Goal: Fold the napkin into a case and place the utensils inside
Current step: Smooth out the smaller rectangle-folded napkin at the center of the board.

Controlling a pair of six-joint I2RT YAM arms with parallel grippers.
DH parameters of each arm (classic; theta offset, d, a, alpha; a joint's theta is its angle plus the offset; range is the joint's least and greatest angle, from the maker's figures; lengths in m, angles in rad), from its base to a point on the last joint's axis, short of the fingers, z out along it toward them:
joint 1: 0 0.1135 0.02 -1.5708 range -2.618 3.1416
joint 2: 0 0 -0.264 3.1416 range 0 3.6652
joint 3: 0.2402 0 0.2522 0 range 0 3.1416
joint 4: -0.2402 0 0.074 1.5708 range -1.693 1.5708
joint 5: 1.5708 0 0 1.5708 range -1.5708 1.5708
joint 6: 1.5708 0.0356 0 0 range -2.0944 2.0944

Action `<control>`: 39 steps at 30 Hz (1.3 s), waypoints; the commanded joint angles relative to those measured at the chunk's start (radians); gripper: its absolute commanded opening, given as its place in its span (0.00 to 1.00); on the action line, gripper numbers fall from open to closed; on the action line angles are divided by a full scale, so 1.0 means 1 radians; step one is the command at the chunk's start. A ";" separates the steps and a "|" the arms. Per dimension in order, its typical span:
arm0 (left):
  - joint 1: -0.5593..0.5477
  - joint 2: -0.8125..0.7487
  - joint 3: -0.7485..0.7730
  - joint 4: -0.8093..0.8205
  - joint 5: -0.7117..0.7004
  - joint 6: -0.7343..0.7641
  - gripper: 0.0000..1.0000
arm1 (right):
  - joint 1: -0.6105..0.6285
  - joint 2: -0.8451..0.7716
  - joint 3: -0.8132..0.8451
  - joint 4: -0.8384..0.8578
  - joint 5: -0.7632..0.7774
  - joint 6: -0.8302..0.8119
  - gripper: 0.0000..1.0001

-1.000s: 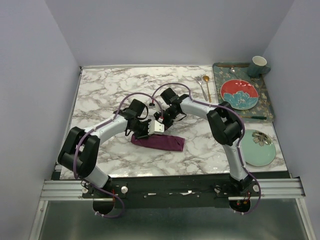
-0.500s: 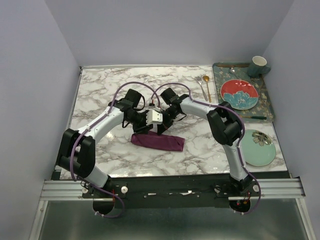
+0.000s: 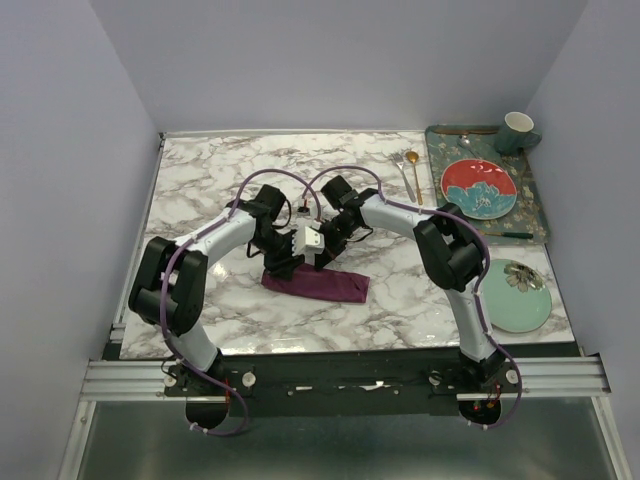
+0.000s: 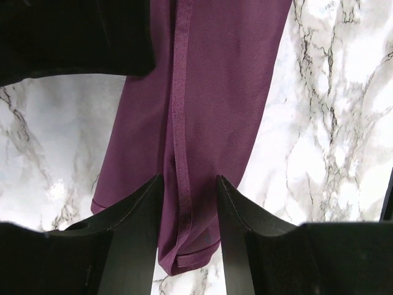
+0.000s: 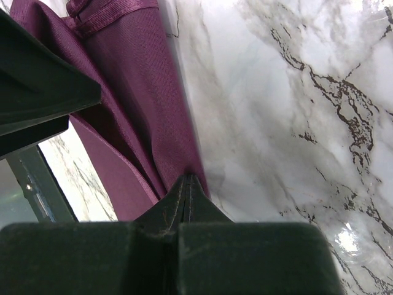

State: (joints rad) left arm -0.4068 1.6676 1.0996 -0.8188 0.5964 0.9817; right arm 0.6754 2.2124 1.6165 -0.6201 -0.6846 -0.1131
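The plum-purple napkin (image 3: 335, 285) lies folded into a narrow long strip at the table's front middle. It also shows in the left wrist view (image 4: 209, 92) and the right wrist view (image 5: 129, 80). My left gripper (image 3: 283, 262) is open over the strip's left end, and its jaws straddle a stitched hem (image 4: 189, 179). My right gripper (image 3: 322, 260) is shut, pinching the napkin's long edge (image 5: 187, 178). The silver fork (image 3: 402, 175) and gold spoon (image 3: 413, 165) lie side by side at the back right, far from both grippers.
A patterned tray (image 3: 530, 215) at the back right holds a red plate (image 3: 478, 187) and a teal cup (image 3: 518, 130). A pale green plate (image 3: 515, 295) sits at the front right. Marble table edges run close to the arms' bases.
My left gripper lifted off the strip's left end, swung back and has come down over it again. The right gripper has stayed in place on the napkin.
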 commanded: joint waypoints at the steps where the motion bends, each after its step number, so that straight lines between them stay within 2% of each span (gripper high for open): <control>1: 0.003 0.026 0.005 -0.019 0.011 0.020 0.50 | 0.012 0.007 -0.020 0.013 0.000 -0.025 0.02; 7: 0.003 0.034 0.003 -0.020 0.005 0.028 0.42 | 0.015 0.009 -0.015 0.013 -0.004 -0.025 0.02; 11: 0.003 0.035 0.006 -0.022 0.009 0.043 0.25 | 0.013 0.010 -0.013 0.013 -0.006 -0.022 0.02; 14: 0.002 0.041 0.011 -0.032 0.011 0.054 0.19 | 0.016 0.010 -0.012 0.014 -0.004 -0.023 0.02; 16: 0.002 0.046 0.014 -0.043 0.013 0.057 0.18 | 0.015 0.010 -0.012 0.013 -0.004 -0.025 0.02; 19: 0.000 0.043 0.006 -0.046 0.014 0.060 0.27 | 0.016 0.009 -0.012 0.014 -0.003 -0.028 0.02; 23: 0.000 0.050 0.002 -0.046 0.003 0.057 0.45 | 0.016 0.009 -0.013 0.014 -0.003 -0.028 0.02; 27: 0.000 0.055 0.002 -0.045 0.000 0.055 0.46 | 0.016 0.009 -0.013 0.013 -0.001 -0.028 0.02; 32: -0.003 0.069 -0.003 -0.048 -0.006 0.058 0.32 | 0.016 0.013 -0.007 0.013 -0.001 -0.028 0.01; 34: -0.006 0.070 -0.007 -0.054 -0.007 0.071 0.30 | 0.016 0.013 -0.004 0.013 -0.001 -0.028 0.01; 39: -0.013 0.067 -0.007 -0.056 -0.007 0.077 0.12 | 0.016 0.012 -0.007 0.014 -0.010 -0.030 0.01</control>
State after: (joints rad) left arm -0.4103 1.7290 1.0985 -0.8562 0.5941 1.0370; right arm 0.6819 2.2124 1.6161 -0.6189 -0.6872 -0.1226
